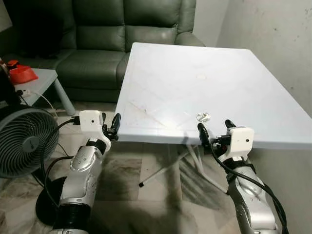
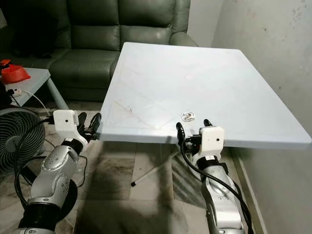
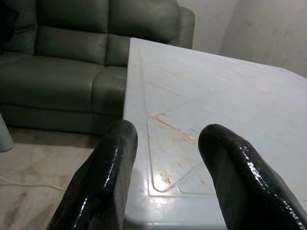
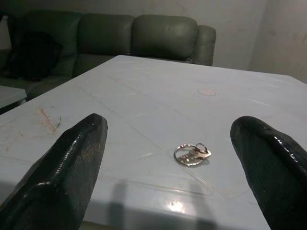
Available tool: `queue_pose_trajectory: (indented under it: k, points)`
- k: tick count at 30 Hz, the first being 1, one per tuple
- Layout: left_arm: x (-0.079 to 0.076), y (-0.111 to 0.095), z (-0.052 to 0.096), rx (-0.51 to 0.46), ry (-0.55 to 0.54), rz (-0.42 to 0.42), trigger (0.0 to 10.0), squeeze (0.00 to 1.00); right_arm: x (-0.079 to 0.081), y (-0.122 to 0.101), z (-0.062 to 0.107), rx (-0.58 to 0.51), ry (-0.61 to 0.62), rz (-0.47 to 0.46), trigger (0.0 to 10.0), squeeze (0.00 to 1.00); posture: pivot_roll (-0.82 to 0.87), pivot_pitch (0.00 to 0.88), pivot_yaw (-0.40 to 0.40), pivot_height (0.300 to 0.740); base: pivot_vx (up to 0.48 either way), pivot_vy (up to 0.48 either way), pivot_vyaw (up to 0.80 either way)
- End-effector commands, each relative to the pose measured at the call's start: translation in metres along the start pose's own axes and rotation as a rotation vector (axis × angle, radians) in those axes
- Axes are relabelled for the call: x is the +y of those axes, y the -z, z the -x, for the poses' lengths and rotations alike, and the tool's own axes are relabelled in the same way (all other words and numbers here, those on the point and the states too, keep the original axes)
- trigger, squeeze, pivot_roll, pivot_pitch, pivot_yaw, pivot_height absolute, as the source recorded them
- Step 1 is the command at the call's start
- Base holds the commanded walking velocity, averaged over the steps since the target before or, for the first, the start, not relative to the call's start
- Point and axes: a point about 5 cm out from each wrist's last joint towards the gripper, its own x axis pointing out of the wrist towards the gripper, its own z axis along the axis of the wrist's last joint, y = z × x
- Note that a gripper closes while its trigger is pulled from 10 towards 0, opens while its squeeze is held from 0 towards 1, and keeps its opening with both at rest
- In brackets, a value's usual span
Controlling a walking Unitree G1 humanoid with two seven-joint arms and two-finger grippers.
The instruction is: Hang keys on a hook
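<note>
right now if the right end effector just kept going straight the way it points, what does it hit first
Probably the keys. The right end effector sits open at the near edge of the white table, and the keys lie flat between the lines of its fingers. Its height above the tabletop is hard to judge, so it might pass over them.
</note>
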Motion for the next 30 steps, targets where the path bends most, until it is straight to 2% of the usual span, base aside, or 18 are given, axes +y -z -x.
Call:
queue_pose_trajectory:
  k: [1,23,26,30]
  points:
    - [-0.002,-0.002,-0.002,0.002,0.015,-0.006,10.0,0.00,0.001,-0.002,-0.001,-0.005,-0.011,-0.001,10.0,0.00,-0.11,0.000,-0.031,0.724,0.390,0.000,0.00]
    - [-0.002,-0.003,-0.001,0.000,0.014,-0.009,10.0,0.00,0.001,-0.002,0.000,0.000,-0.013,-0.002,10.0,0.00,-0.12,0.012,-0.031,0.724,0.411,0.000,0.00]
    - [-0.008,-0.005,0.000,-0.038,0.050,0.003,10.0,0.00,0.001,-0.002,0.000,0.004,-0.032,0.016,10.0,0.00,-0.12,0.015,-0.032,0.724,0.000,0.000,0.00]
    - [-0.014,-0.004,0.001,-0.031,0.081,-0.017,10.0,0.00,-0.001,-0.001,-0.001,0.017,-0.069,0.052,10.0,0.00,-0.12,0.018,-0.034,0.724,0.000,0.000,0.00]
